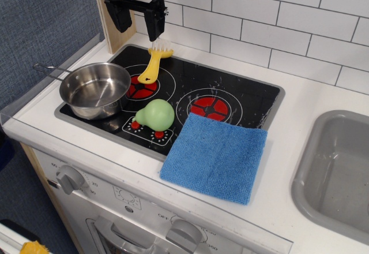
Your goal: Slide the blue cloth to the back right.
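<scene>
the blue cloth [215, 157] lies flat at the front of the counter [291, 176], its back edge overlapping the black stovetop [230, 89], left of the grey sink [337, 176]. behind it a green pear [154, 115] sits beside the steel pot [95, 89]. farther back lies a yellow brush [153, 63]. above it hangs the gripper [137, 20], jaws spread and empty.

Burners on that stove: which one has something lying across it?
The left burner: the yellow brush lies across it. The right burner is bare except for its front edge, which the blue cloth covers.
</scene>
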